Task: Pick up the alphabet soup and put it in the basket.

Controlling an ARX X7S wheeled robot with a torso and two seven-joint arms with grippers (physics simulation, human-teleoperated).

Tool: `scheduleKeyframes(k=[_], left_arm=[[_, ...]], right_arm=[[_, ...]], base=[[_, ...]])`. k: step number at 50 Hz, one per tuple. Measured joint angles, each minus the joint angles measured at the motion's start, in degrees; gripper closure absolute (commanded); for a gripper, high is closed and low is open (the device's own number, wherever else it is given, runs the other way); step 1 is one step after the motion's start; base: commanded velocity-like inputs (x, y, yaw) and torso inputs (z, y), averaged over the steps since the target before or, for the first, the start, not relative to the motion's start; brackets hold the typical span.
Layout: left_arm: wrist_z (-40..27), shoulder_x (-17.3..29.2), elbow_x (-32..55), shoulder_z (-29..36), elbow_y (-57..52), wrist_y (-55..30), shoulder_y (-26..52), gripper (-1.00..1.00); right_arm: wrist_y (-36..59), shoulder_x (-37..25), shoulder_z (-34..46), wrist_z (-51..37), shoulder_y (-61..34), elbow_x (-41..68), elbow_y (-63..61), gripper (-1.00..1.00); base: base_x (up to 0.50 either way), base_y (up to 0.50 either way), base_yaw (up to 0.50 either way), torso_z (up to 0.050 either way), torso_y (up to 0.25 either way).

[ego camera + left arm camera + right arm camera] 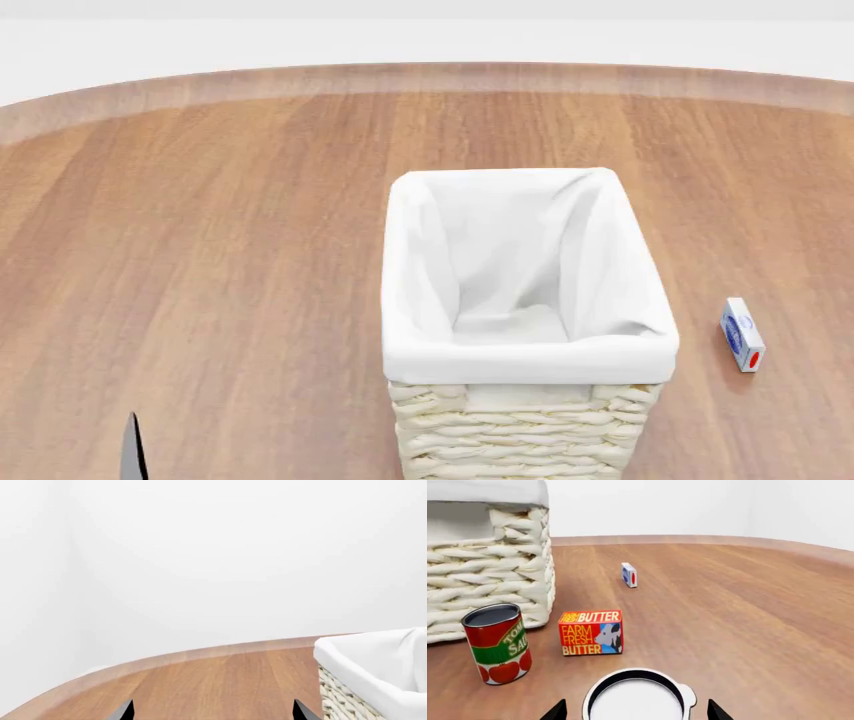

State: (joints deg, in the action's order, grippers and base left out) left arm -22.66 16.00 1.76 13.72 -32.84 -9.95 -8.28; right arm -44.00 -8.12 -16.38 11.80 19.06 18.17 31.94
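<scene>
Here the alphabet soup (636, 700) is seen between the right pincer (636, 712) tips.
Its spread fingers are apart from the can; the left pincer (212, 711) is also wide.

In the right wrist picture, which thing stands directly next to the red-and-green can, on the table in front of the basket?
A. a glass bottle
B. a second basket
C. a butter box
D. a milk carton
C. The butter box, lettered "Farm Fresh Butter", stands beside the red-and-green can, in front of the basket.
</scene>
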Motion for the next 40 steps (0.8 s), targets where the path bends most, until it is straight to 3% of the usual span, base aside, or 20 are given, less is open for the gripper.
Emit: scheduleKeyframes(k=[24,25,40], left_arm=[[-0.75,0.72,0.48,0.52,-0.04,0.3,0.02,-1.0],[-0.77,0.75,0.49,0.54,-0.04,0.3,0.03,-1.0],[-1.18,1.13,0.82,0.82,0.09,0.46,0.11,-1.0]], right_arm=[[-1.88,0.24,0.3,0.59,-4.75,0.9,8.05,-1.0],[-1.92,0.25,0.31,0.61,-4.88,0.95,8.28,1.0],[-0.34,0.27,1.02,0.33,-4.35,2.6,6.1,1.0]], base=[[0.0,0.0,0.0,0.0,0.0],[0.0,0.0,0.0,0.0,0.0],[0.0,0.0,0.0,0.0,0.0]])
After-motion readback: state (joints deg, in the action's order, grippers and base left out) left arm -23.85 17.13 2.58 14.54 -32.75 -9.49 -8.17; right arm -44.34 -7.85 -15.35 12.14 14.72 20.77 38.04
